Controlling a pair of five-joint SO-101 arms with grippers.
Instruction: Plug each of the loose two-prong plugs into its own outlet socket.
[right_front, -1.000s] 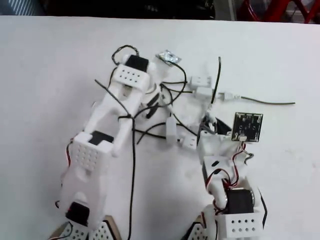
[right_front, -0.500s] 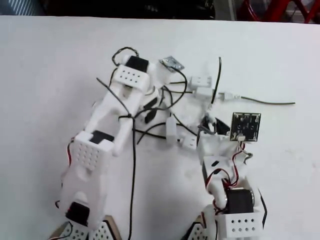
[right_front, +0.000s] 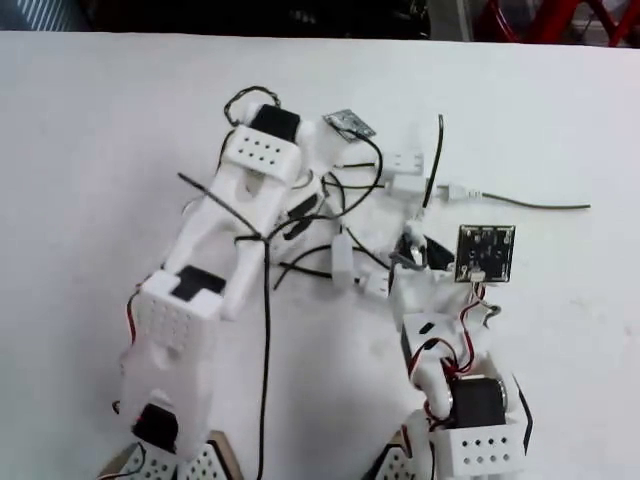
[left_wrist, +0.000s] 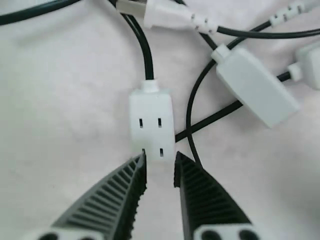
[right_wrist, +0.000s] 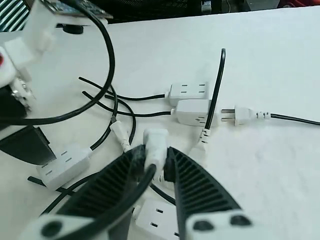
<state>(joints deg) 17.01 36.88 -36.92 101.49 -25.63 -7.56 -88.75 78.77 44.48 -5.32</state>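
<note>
High view gives us the white tabletop strewn with black cords. Our right end effector is clamped on a white plug, with a socket block just under its fingers. Our left end effector is parted narrowly and holds nothing, its tips at the near end of an outlet socket

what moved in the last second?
The left arm's wrist swung slightly toward the right arm, left pincer above an outlet socket. The right arm edged leftward, right pincer shut on a white plug. The loose plug stayed put.
</note>
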